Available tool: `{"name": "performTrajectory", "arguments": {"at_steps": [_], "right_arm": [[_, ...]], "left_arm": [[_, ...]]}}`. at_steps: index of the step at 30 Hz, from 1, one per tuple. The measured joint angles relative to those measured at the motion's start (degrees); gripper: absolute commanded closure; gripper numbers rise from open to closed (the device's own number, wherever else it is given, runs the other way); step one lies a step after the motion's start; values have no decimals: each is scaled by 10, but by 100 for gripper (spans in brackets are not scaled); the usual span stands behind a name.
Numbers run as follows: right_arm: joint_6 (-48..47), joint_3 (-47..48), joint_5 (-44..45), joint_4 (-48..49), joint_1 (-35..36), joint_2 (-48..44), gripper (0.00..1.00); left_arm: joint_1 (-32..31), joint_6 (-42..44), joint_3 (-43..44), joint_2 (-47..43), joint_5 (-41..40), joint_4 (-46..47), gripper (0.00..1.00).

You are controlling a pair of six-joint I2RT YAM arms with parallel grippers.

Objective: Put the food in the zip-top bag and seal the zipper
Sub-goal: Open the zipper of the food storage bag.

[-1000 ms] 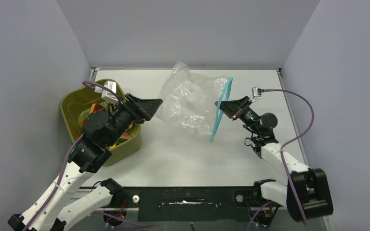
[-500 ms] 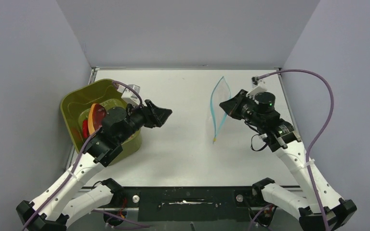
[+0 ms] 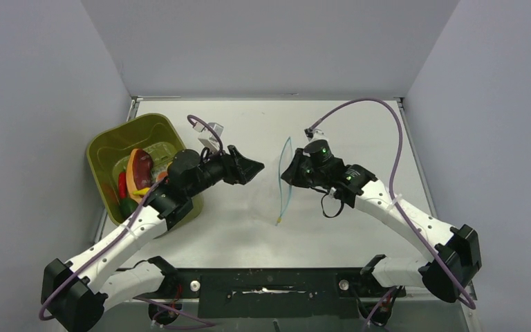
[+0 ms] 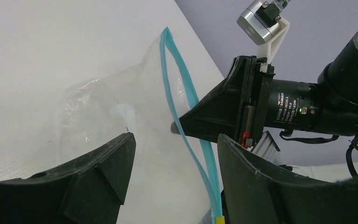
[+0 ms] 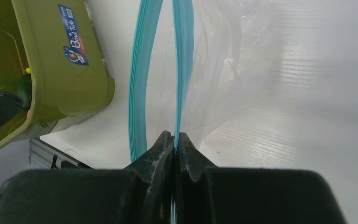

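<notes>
The clear zip-top bag (image 4: 102,107) hangs above the table at centre, its mouth parted. Its light-blue zipper (image 3: 281,194) runs top to bottom between the two grippers. My right gripper (image 3: 289,173) is shut on one side of the zipper (image 5: 183,56); the other side (image 5: 140,70) bows away to the left. My left gripper (image 3: 252,168) is open and empty, facing the bag's mouth. In the left wrist view the zipper (image 4: 177,88) passes between my open fingers, close to the right one. The food (image 3: 138,169) lies in the olive-green bin (image 3: 121,135).
The bin stands at the left of the table and shows in the right wrist view (image 5: 60,79) with a blue label. Grey walls close in the back and both sides. The right arm's purple cable arcs over the back right.
My right gripper has carried the bag left from the right side to the centre. My left gripper has moved right, away from the bin, up to the bag's mouth.
</notes>
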Motion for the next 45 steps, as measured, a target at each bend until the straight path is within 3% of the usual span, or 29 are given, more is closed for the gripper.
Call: {"name": "performTrajectory", "arguments": {"at_steps": [10,16,18,21,22,23,25,29,37,41,45], "right_arm": [[0,39,31,30,47,19,100],[0,44,36,42,61,24,100],[-1,45,36,42,64,24,100],[-2,47,42,40,65,25,99],[-2,47,43,39,64,26,93],[-2,48,47,38,65,28,90],[-2,51,54,28,65,31,87],[-2,54,71,9,65,31,100],[-14,90,139,-85,50,28,100],[-31,135,160,-113,34,16,96],[-38,139,141,-98,42,10,79]], "left_arm": [[-1,-12,-3,53,13,53,37],[-6,-12,-3,88,5,69,42],[-10,-11,-3,100,1,71,53],[-18,-6,-3,114,-16,70,89],[-21,0,-3,117,-23,66,98],[-24,5,-3,119,-30,63,100],[-28,14,-2,120,-44,53,100],[-30,21,-2,118,-67,41,100],[-26,50,37,86,-156,-62,100],[-19,68,57,65,-202,-98,100],[-18,64,57,67,-193,-107,100]]}}
